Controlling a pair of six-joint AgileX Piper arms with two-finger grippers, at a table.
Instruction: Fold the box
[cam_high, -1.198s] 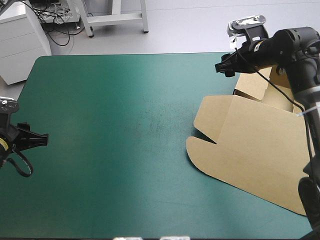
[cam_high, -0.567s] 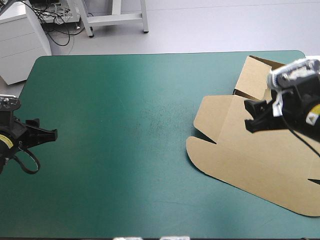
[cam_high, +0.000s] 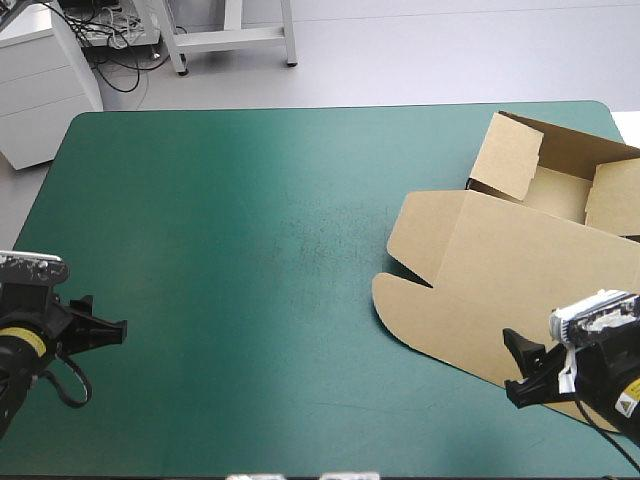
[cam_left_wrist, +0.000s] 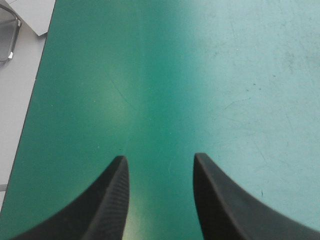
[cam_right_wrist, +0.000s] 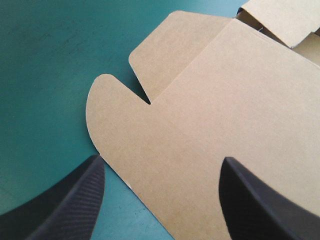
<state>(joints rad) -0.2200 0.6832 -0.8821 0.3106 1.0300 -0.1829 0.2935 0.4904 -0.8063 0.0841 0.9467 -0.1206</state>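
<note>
The box (cam_high: 500, 290) lies at the right side of the table, on the teal-green cover (cam_high: 250, 220), and it is half built. Its tray (cam_high: 560, 185) sits by the far right corner with brown walls raised, open at the top. The lid (cam_high: 470, 250) lies flat on the cover and reaches from the tray toward the near edge. Two rounded flaps with a sharp notch between them form the lid's side toward the table's middle. The right gripper (cam_high: 512, 365) is near the near right corner, at the lid's near edge, its black fingers spread wide. In the right wrist view the right gripper (cam_right_wrist: 162, 159) has one finger over the bare cover just beside the lid's edge and the other over the brown board of the box (cam_right_wrist: 210, 110). Whether either finger touches the board cannot be told. The left gripper (cam_high: 108, 330) is by the left edge, toward the near left corner, well apart from the box. In its own view the left gripper (cam_left_wrist: 158, 157) has its fingers parted by a moderate gap, holding nothing, with only bare cover (cam_left_wrist: 200, 75) between and ahead of them.
</note>
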